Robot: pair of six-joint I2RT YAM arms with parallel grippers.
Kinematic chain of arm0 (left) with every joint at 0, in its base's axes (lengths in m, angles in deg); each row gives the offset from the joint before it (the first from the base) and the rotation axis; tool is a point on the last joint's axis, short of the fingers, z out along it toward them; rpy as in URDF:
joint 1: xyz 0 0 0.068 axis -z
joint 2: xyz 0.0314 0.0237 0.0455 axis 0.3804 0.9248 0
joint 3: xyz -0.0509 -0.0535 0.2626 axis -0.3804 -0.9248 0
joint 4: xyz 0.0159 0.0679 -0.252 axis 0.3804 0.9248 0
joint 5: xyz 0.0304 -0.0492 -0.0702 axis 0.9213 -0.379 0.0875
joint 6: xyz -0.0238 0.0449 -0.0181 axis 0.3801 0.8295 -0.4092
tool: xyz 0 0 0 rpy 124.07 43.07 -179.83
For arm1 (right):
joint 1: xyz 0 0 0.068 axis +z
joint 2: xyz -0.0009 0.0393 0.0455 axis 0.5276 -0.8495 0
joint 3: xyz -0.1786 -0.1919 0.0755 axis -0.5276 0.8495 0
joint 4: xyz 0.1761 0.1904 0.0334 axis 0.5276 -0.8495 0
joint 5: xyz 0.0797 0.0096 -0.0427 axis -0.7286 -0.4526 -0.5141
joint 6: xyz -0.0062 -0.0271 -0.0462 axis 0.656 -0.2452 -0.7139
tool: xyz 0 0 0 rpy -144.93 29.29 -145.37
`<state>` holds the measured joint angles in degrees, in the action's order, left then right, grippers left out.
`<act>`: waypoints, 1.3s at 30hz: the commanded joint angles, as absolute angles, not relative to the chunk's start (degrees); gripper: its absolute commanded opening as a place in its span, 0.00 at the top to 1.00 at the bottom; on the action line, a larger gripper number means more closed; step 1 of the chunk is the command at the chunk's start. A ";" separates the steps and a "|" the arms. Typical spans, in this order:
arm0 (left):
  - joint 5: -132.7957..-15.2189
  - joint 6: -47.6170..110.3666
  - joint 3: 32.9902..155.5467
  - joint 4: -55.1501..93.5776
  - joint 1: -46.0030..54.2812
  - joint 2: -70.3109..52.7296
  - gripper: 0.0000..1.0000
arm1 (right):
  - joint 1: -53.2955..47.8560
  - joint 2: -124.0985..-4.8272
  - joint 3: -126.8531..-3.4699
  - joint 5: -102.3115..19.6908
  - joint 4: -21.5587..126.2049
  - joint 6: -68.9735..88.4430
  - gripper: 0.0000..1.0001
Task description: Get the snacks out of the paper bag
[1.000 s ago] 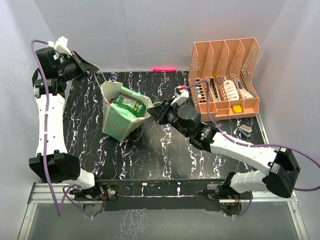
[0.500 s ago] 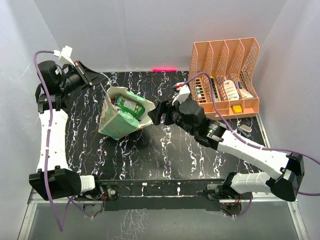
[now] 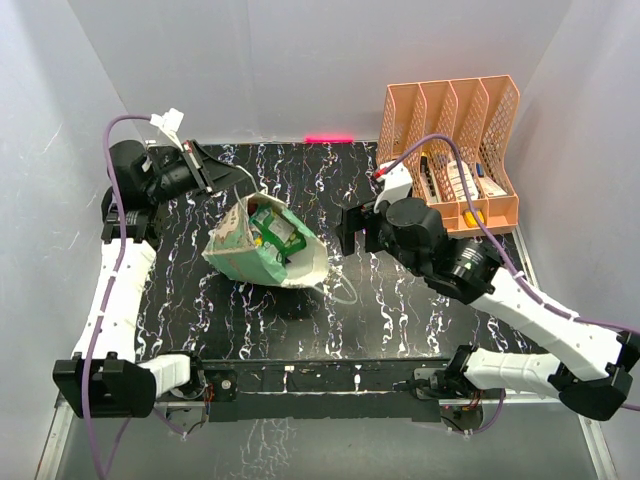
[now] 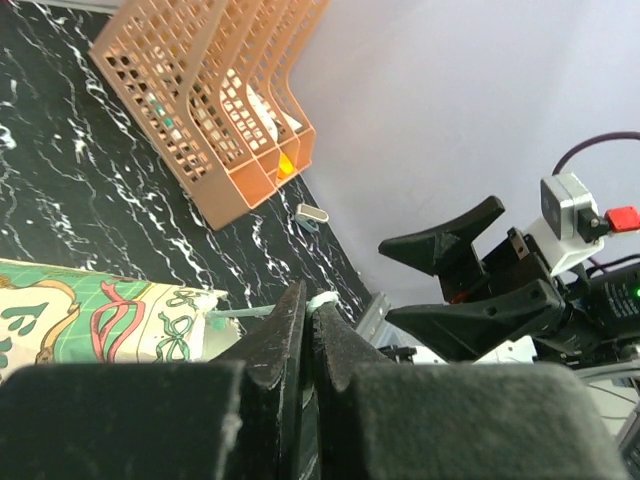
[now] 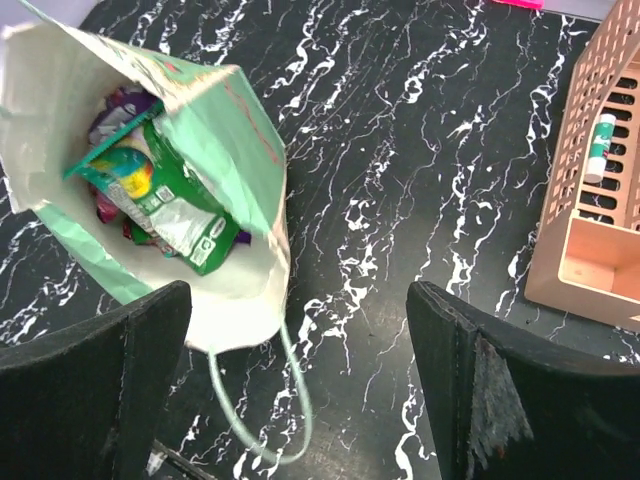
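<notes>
Top view: my left gripper (image 3: pixel 222 176) is pinched shut on the string handle of the paper bag (image 3: pixel 240 255). The bag's tipped over on the counter (image 3: pixel 400 320), mouth facing my right gripper (image 3: pixel 350 230), with the snacks (image 3: pixel 272 228) inside.

Left wrist: jaws closed on the pale string.

Right wrist: jaws spread wide, holding nothing, to the right of the bag's mouth, green packet on top.

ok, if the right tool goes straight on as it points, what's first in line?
The right tool would probably meet the paper bag first, at its open rim near the string handle. Depth is unclear; slightly right it lands on the black marble table.
</notes>
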<state>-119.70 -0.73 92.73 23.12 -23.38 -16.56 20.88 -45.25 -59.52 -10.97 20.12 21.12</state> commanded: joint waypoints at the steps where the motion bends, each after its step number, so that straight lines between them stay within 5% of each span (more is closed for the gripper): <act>1: -121.37 -1.98 91.06 19.51 -21.53 -22.07 1.00 | 20.73 -43.79 -59.59 -16.96 25.28 18.15 0.14; 7: -121.01 -4.81 86.52 18.94 -20.13 -24.45 1.00 | 20.93 -50.17 -53.68 -40.56 40.95 21.74 0.44; 14: -119.87 -4.64 87.30 22.05 -19.92 -25.32 1.00 | 26.52 -56.37 -48.47 -40.94 53.25 26.11 0.66; 23: -116.70 -8.08 84.59 21.40 -19.72 -27.03 1.00 | 28.49 -63.08 -46.25 -27.86 59.73 22.61 0.71; 39: -115.85 -8.62 83.33 23.17 -19.52 -28.78 1.00 | 34.33 -69.41 -43.91 -47.08 75.27 20.12 0.71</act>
<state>-115.63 -7.22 83.35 24.21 -19.77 -25.98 32.97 -71.94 -46.24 -37.35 62.61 18.01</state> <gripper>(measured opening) 0.015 0.287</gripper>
